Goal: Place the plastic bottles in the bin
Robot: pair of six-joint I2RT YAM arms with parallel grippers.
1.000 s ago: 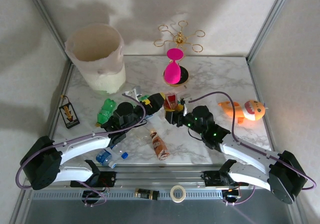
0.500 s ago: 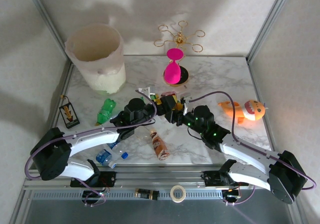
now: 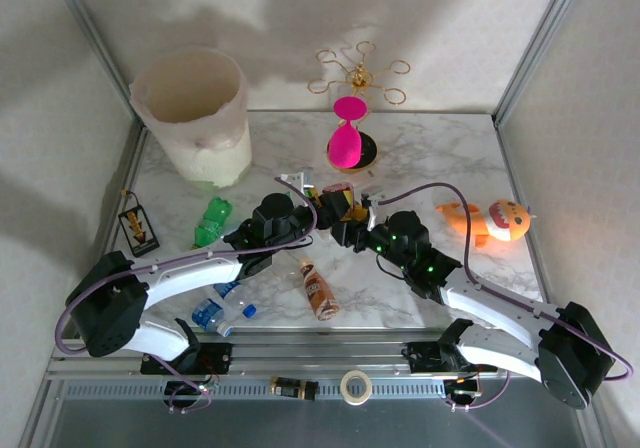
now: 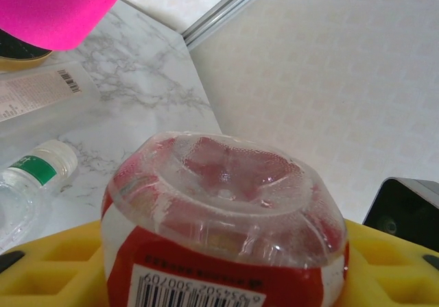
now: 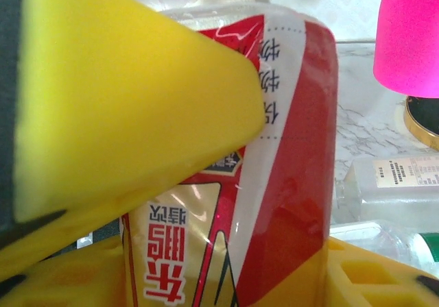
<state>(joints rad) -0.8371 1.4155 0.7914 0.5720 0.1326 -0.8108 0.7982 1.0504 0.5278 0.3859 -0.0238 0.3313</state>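
Much is left to do. My right claw [image 3: 348, 216] pinches the red-labelled bottle [image 5: 288, 149] at the frame's centre. My left claw [image 3: 308, 200] sits around its base, but whether it presses I cannot tell. The green bottle [image 3: 210, 221], brown bottle [image 3: 318, 288] and blue-capped bottle [image 3: 220, 313] lie on the counter [image 3: 450, 158], and the bin [image 3: 190, 113] stands upper left.
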